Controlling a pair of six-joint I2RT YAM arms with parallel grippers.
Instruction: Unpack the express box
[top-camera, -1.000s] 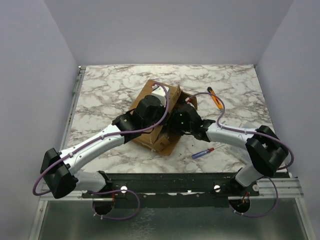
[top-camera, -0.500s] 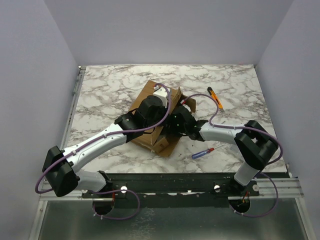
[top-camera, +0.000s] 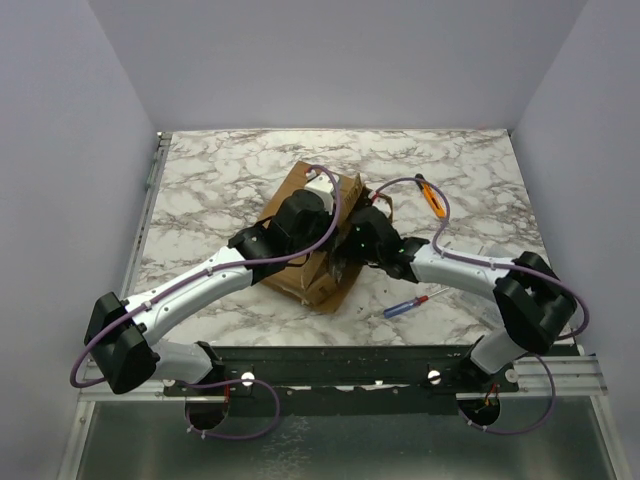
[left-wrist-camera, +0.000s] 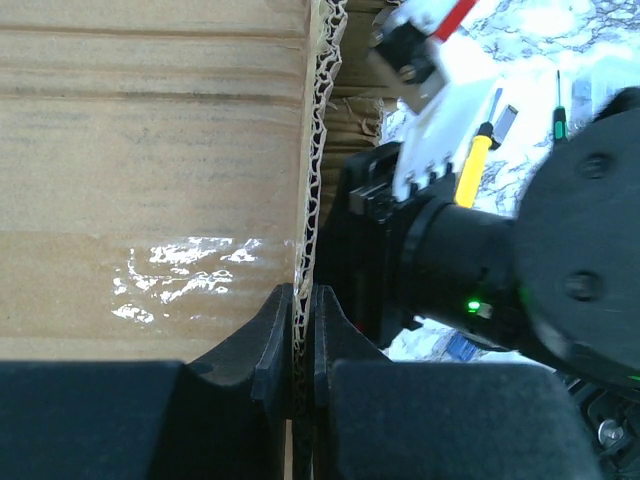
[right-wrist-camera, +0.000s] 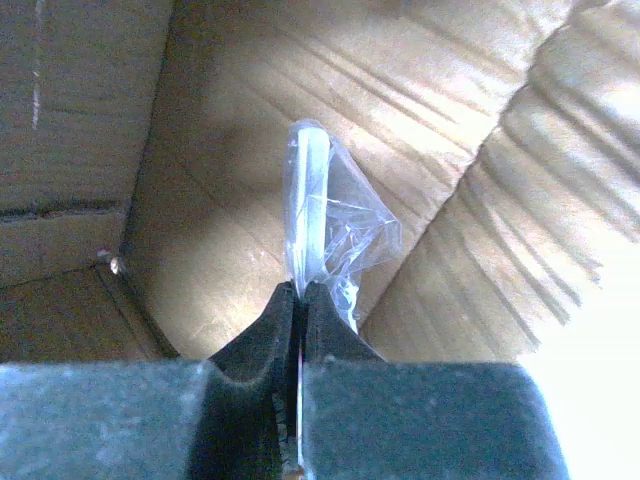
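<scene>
The express box (top-camera: 292, 192), a brown cardboard carton, lies open at the middle of the marble table. My left gripper (left-wrist-camera: 303, 300) is shut on the corrugated edge (left-wrist-camera: 314, 150) of one of its flaps (left-wrist-camera: 150, 140), which has glossy tape on it. My right gripper (right-wrist-camera: 300, 292) is inside the box, shut on the lower edge of a crumpled clear plastic bag (right-wrist-camera: 330, 220) with something pale and flat in it. In the top view both wrists meet over the box and hide the fingers and the bag.
An orange and black tool (top-camera: 431, 196) lies right of the box, a blue and red screwdriver (top-camera: 405, 306) nearer the front right. A yellow-handled screwdriver (left-wrist-camera: 476, 165) shows past the right wrist. A metal rail (top-camera: 150, 190) runs along the table's left edge.
The right wrist has shifted at the box's opening and its jaws have closed on the plastic bag. The left gripper keeps its hold on the flap; the box has not turned.
</scene>
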